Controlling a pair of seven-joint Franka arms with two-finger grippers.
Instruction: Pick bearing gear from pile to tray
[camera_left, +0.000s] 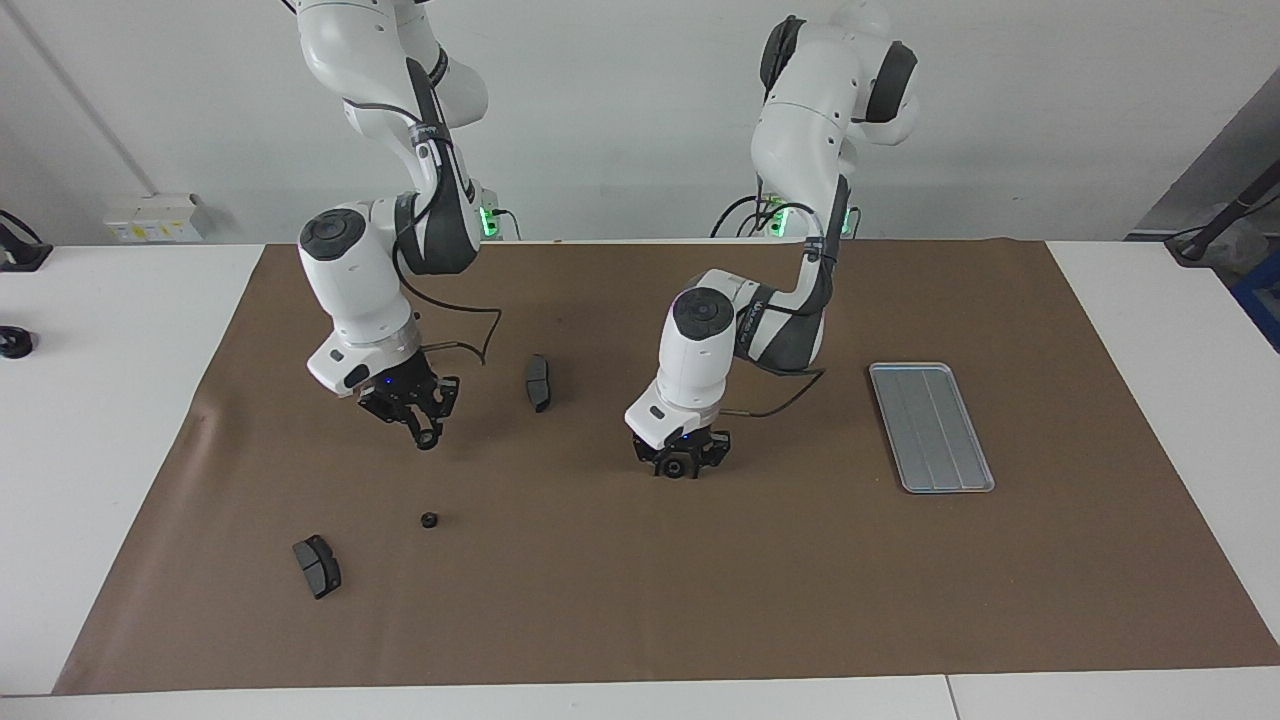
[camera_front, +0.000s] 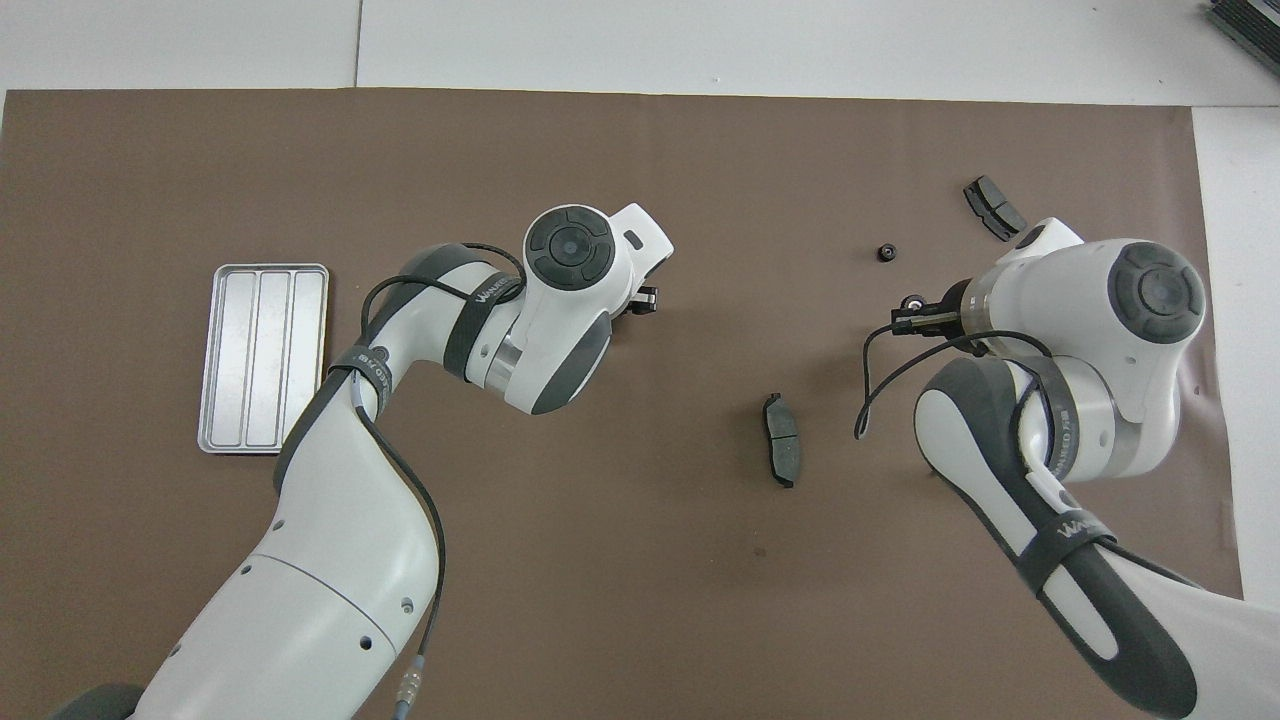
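My left gripper is down on the brown mat near the table's middle, its fingers closing in around a small black bearing gear. In the overhead view its wrist hides that gear; only a fingertip shows. My right gripper hangs above the mat, shut on a second bearing gear. A third bearing gear lies loose, farther from the robots. The silver tray lies bare toward the left arm's end.
One dark grey curved pad lies between the two grippers, nearer the robots. Another pad lies near the mat's corner at the right arm's end. The right arm's cable dangles beside its wrist.
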